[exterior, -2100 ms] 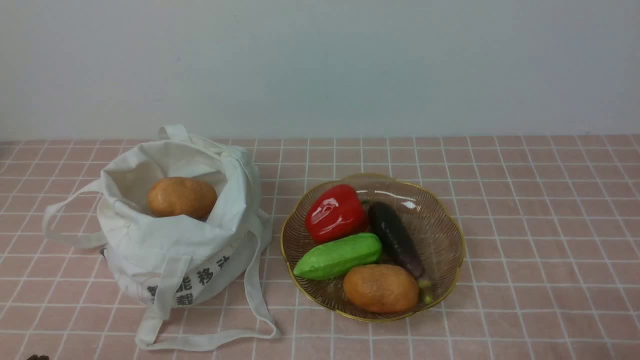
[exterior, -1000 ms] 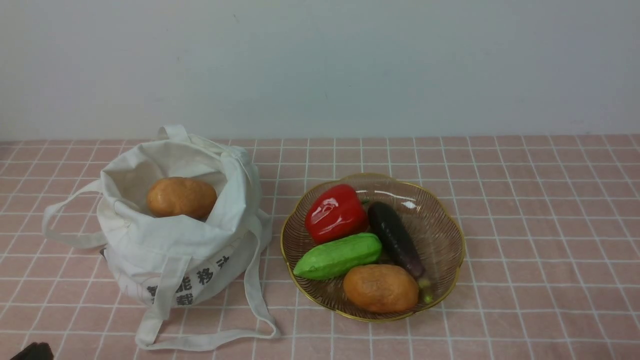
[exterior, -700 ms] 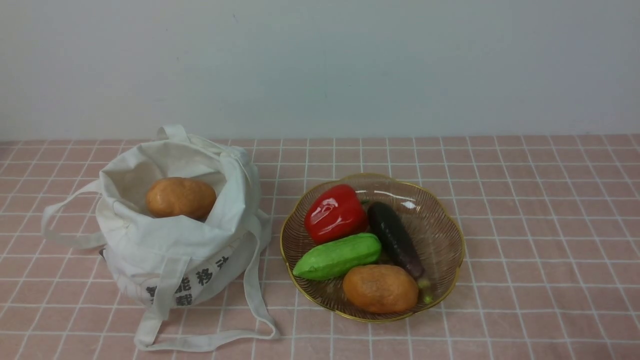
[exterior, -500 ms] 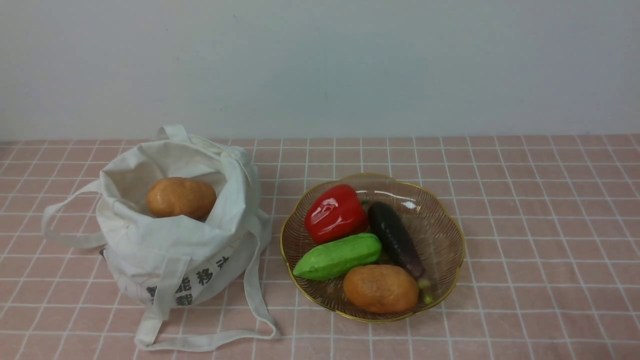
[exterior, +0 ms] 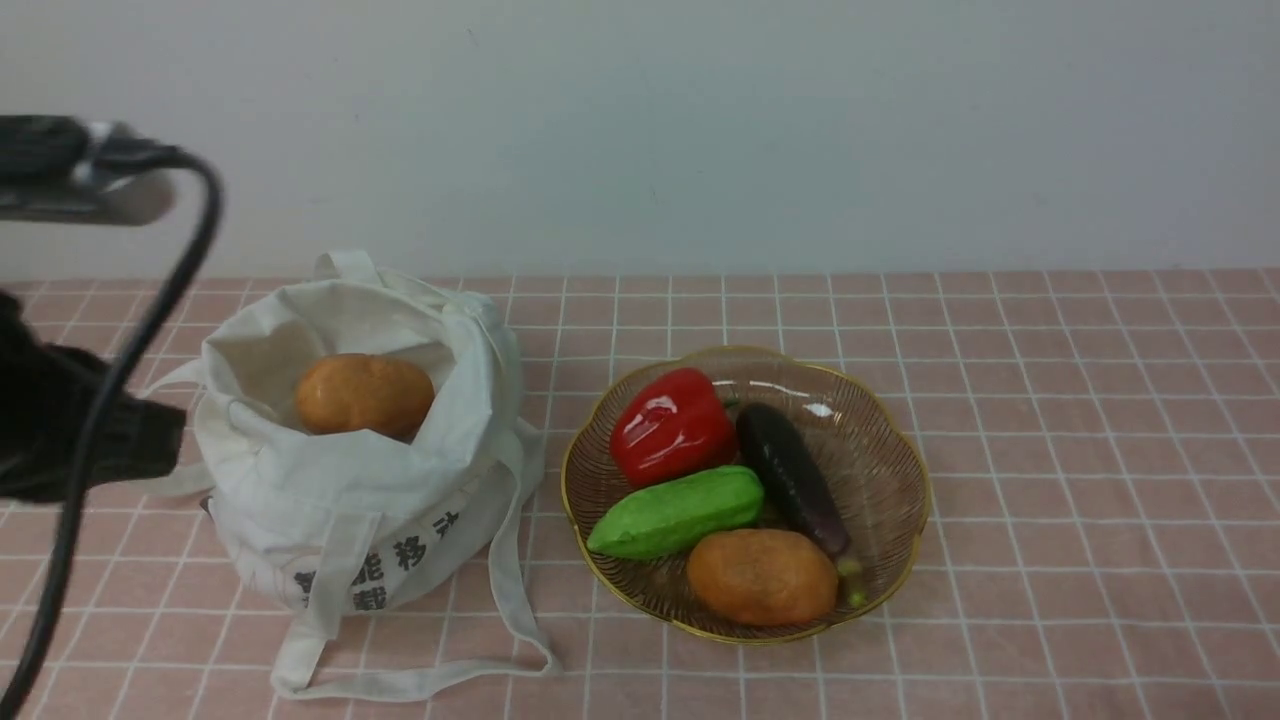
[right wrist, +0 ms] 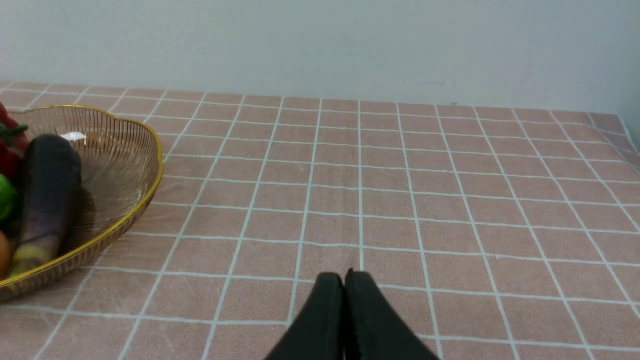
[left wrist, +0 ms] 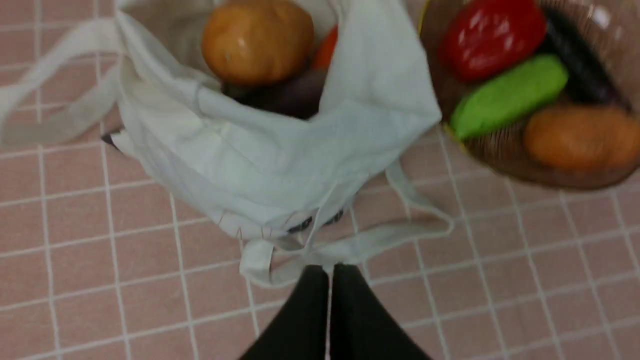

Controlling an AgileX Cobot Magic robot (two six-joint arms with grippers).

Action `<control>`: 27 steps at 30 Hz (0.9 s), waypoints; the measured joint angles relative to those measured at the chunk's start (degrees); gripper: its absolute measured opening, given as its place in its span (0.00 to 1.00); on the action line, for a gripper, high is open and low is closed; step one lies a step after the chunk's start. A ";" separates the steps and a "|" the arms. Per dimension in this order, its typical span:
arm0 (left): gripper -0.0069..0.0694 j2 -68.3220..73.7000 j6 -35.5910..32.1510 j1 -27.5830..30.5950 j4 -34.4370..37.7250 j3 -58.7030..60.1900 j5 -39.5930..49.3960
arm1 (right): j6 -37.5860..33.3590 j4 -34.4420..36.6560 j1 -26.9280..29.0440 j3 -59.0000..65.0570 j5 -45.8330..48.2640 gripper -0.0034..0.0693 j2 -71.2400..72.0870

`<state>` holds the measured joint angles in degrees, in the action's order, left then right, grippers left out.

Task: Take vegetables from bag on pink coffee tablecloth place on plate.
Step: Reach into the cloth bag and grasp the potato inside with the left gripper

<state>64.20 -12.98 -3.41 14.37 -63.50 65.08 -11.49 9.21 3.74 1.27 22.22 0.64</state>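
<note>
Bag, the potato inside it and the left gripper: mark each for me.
bag (exterior: 330,490), front view, front cloth wall above the print
potato (exterior: 364,394), front view, middle of the one inside the bag
left gripper (left wrist: 330,270), left wrist view, midway between its shut fingertips

A robot test bench dressed up as a dining table.

A pink gridded cloth (exterior: 1100,400) covered the counter (exterior: 1150,620) right up to a bare, pale wall (exterior: 700,120), under flat, even light. The props were few and tidy: a white tote bag (exterior: 330,500), a ribbed glass dish (exterior: 905,440) and glossy toy vegetables (exterior: 675,512) with a plastic shine. A black robot arm (exterior: 60,430) trailing a thick cable (exterior: 160,300) showed at the left edge of the front view. The wrist views looked past the black left end effector (left wrist: 330,272) and right end effector (right wrist: 345,275).
</note>
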 joint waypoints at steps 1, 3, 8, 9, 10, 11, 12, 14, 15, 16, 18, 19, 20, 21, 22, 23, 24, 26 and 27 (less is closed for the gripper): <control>0.08 3.39 -1.58 0.00 -0.08 -2.43 1.66 | 0.00 0.00 0.00 0.00 0.00 0.03 0.00; 0.08 11.49 -4.65 0.00 -0.14 -7.78 4.23 | 0.00 0.00 0.00 0.00 0.00 0.03 0.00; 0.08 30.34 -7.88 -1.47 -1.36 -23.48 5.21 | 0.00 0.00 0.00 0.00 0.00 0.03 0.00; 0.08 32.24 -7.88 -2.13 -1.91 -25.33 5.21 | 0.00 0.00 0.00 0.00 0.00 0.03 0.00; 0.08 33.98 -7.71 -2.85 -2.63 -27.45 5.21 | 0.00 0.00 0.00 0.00 0.00 0.03 0.00; 0.08 35.85 -7.51 -3.83 -3.55 -29.07 5.21 | 0.00 0.00 0.00 0.00 0.00 0.03 0.00; 0.08 37.78 -7.45 -4.95 -5.41 -31.32 5.21 | 0.00 0.00 0.00 0.00 0.00 0.03 0.00; 0.08 40.22 -7.45 -6.52 -7.32 -34.19 5.21 | 0.00 0.00 0.00 0.00 0.00 0.03 0.00; 0.08 41.39 -7.45 -7.20 -8.49 -35.67 5.24 | 0.00 0.00 0.00 0.00 0.00 0.03 0.00; 0.08 42.48 -7.45 -7.77 -9.39 -36.60 5.24 | 0.00 0.00 0.00 0.00 0.00 0.03 0.00; 0.09 43.95 -7.38 -8.45 -10.72 -37.36 5.24 | 0.00 0.00 0.00 0.00 0.00 0.03 0.00; 0.09 44.52 -7.38 -8.81 -11.40 -37.44 5.24 | 0.00 0.00 0.00 0.00 0.00 0.03 0.00; 0.09 44.92 -7.25 -8.87 -11.83 -37.51 5.24 | 0.00 0.00 0.00 0.00 0.00 0.03 0.00; 0.13 45.68 -6.85 -9.21 -12.52 -37.62 5.29 | 0.00 0.00 0.00 0.00 0.00 0.03 0.00; 0.15 45.96 -6.51 -9.31 -12.67 -37.64 5.29 | 0.00 0.00 0.00 0.00 0.00 0.03 0.00; 0.18 46.05 -6.44 -9.31 -12.67 -37.64 5.29 | 0.00 0.00 0.00 0.00 0.00 0.03 0.00; 0.19 46.05 -6.37 -9.31 -12.67 -37.64 5.29 | 0.00 0.00 0.00 0.00 0.00 0.03 0.00; 0.27 46.05 -6.19 -9.31 -12.74 -37.64 5.29 | 0.00 0.00 0.00 0.00 0.00 0.03 0.00; 0.34 46.05 -5.99 -9.31 -12.87 -37.70 5.29 | 0.00 0.00 0.00 0.00 0.00 0.03 0.00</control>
<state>110.25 -18.97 -12.73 1.50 -101.20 70.37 -11.49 9.21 3.74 1.27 22.22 0.64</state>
